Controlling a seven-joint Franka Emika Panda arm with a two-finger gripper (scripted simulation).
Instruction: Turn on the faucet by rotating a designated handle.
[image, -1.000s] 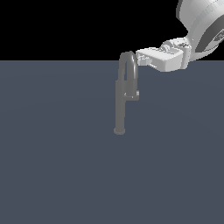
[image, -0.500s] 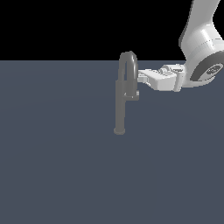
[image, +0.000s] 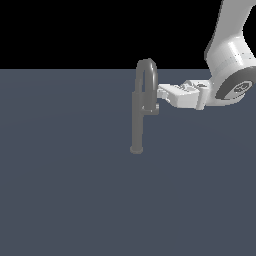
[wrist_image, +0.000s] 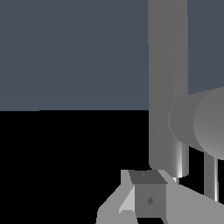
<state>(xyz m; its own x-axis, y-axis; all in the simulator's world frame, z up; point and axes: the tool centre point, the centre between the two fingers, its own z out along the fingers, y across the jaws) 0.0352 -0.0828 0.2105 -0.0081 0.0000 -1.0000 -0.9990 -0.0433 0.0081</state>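
The faucet (image: 137, 125) is a slim grey column on a small round base, with an arched spout on top. Its stubby handle (image: 152, 107) sticks out from mid-column toward the exterior view's right. My gripper (image: 161, 92) reaches in level from that side. Its tip is just above the handle and close beside the spout's down-turned end; I cannot tell whether it touches either. The fingers look pressed together and hold nothing. In the wrist view the column (wrist_image: 168, 65) and the thick round handle (wrist_image: 199, 122) fill the right part of the frame just past my gripper (wrist_image: 146, 181).
A flat blue-grey floor (image: 65, 190) stretches around the faucet. The white arm (image: 230, 55) comes down from the exterior view's upper right. No other objects are in view.
Over the last second the gripper came down from spout-top height to just above the handle, staying close to the faucet. The faucet and handle have not visibly moved.
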